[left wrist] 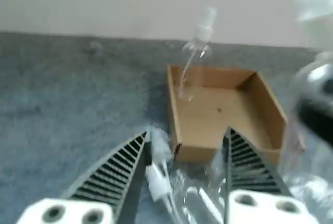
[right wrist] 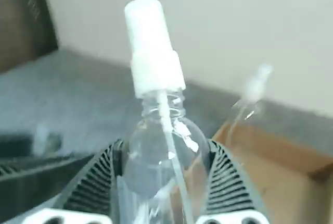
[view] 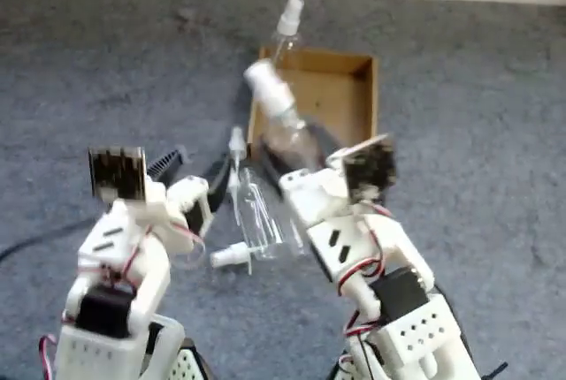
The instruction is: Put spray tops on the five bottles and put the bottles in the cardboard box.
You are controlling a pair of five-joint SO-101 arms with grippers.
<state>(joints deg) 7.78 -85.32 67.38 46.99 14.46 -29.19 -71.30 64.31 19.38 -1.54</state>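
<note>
My right gripper (view: 296, 146) (right wrist: 162, 150) is shut on a clear bottle (view: 281, 119) (right wrist: 156, 164) with a white spray top (view: 263, 81) (right wrist: 152, 44), held tilted above the near left corner of the cardboard box (view: 354, 71) (left wrist: 263, 104) (right wrist: 291, 156). A second capped bottle (view: 285, 31) (left wrist: 195, 57) (right wrist: 248, 96) leans at the box's far left corner. Uncapped bottles lie on the carpet in front of the box. My left gripper (view: 196, 170) (left wrist: 186, 136) stands open just beside and over them.
A loose white spray top (view: 232, 256) lies on the grey carpet (view: 460, 177) near the lying bottles' bases. The two arms stand close together in front of the box. Carpet stretches to the left and right of them.
</note>
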